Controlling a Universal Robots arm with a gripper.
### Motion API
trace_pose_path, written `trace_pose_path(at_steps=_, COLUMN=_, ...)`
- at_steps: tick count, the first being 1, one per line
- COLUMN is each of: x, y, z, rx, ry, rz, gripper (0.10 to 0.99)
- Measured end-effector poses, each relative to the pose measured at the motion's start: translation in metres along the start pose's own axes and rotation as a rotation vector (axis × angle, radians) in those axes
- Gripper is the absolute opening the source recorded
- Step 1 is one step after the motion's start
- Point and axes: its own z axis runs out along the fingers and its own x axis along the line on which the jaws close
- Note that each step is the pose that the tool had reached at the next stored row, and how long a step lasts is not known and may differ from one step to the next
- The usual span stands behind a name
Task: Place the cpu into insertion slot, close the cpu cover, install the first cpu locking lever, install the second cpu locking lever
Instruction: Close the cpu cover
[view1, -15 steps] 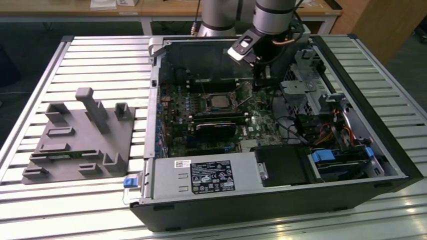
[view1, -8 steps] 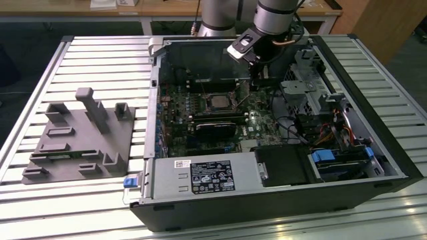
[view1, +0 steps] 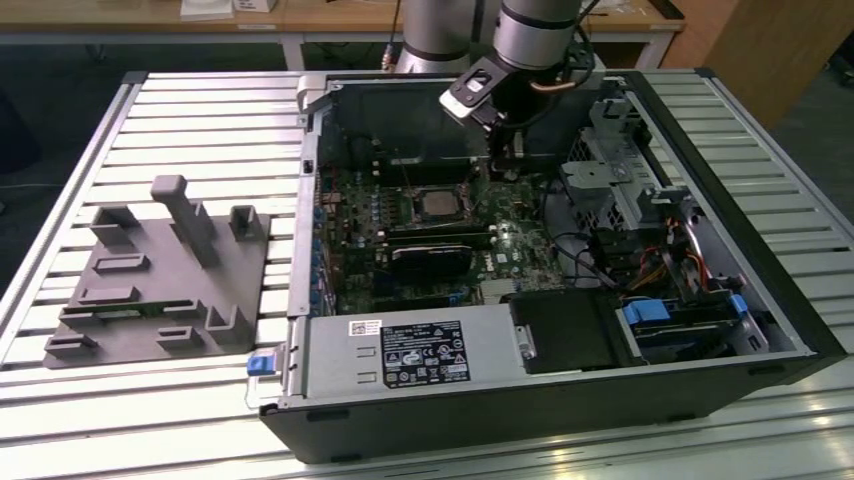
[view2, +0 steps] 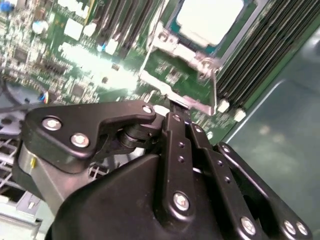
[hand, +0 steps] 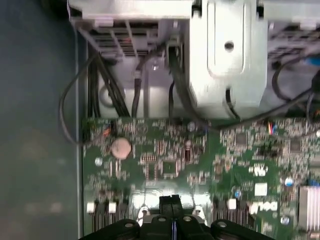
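Observation:
The cpu (view1: 434, 203) (view2: 210, 20) lies with its silvery top up in the insertion slot (view1: 408, 206) on the green board, inside the open computer case. The cpu cover (view2: 175, 47), a silvery frame, lies around the chip, which shows through its window. My gripper (view1: 501, 172) (view2: 172, 111) (hand: 171, 201) hangs just to the exterior view's right of the socket. Its black fingertips are shut together and sit at a silvery metal tab (view2: 192, 102) at the socket's edge. Whether they pinch that tab I cannot tell.
A grey moulded fixture (view1: 154, 270) lies on the slatted table at the exterior view's left. Inside the case are a labelled power supply (view1: 414, 355), a metal drive cage (view1: 627, 180) (hand: 225, 50), black cables (hand: 100, 85) and black memory slots (view2: 255, 55) beside the socket.

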Motion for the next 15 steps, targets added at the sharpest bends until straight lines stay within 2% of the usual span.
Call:
trace_pose_path(at_steps=4, x=-0.0004, y=-0.0183, z=0.0006, rx=-0.002, ry=0.0076, rz=0.000, gripper=0.106)
trace_pose_path(at_steps=8, x=-0.0007, y=-0.0363, z=0.0012, rx=-0.004, ry=0.0105, rz=0.000, gripper=0.106)
trace_pose_path(at_steps=13, x=-0.0009, y=-0.0475, z=0.0018, rx=-0.006, ry=0.0111, rz=0.000, gripper=0.106)
trace_pose_path(at_steps=15, x=-0.0011, y=-0.0533, z=0.0027, rx=-0.010, ry=0.0127, rz=0.000, gripper=0.106)
